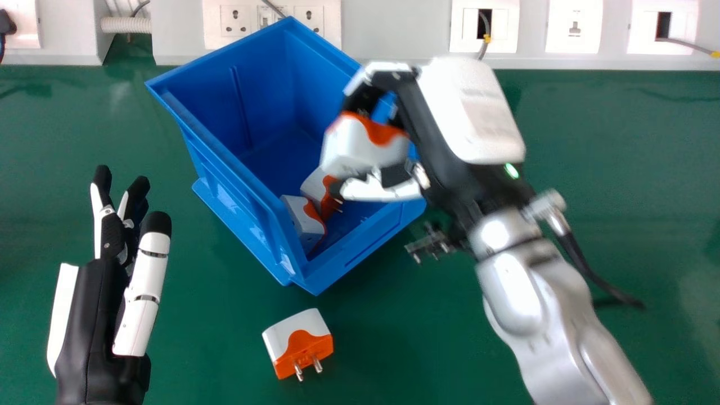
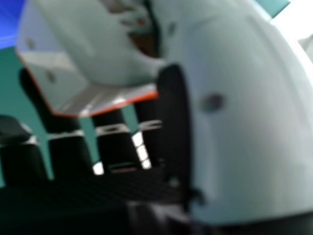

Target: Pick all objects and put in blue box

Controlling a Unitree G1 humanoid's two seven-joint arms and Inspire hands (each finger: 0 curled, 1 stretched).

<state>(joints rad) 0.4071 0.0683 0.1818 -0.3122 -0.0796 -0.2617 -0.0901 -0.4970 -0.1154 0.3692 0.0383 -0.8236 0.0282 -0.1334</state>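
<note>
Over the right-hand part of the open blue storage bin [image 1: 214,107], gripping a white-and-orange held plug adapter [image 1: 360,147] in the right hand [image 1: 467,112]. Wrapping bent fingers around its far side, with the thumb along its near side. Showing mostly white casing toward the robot, with orange on the far side. Seen again in the right hand view, caught between thumb and fingers, with orange edging along the pale casing.

Down inside the bin, toward the corner nearest the robot, lying close together: a left plug adapter [image 1: 298,216], tilted, with orange toward the right, and a right plug adapter [image 1: 314,185], slightly farther back, with metal pins pointing right.

On the green tabletop [image 1: 619,169], just outside the bin on the robot's side, lying loose: a two-pin plug adapter [image 1: 295,336], with white casing away from the robot and orange face and pins toward it.

Off to the left of the bin, holding nothing in the left hand [image 1: 101,315], with fingers extended forward, loosely straight. Behind the bin, running along the table's far edge: pale trunking [image 1: 394,34] with socket plates [image 1: 236,39].
</note>
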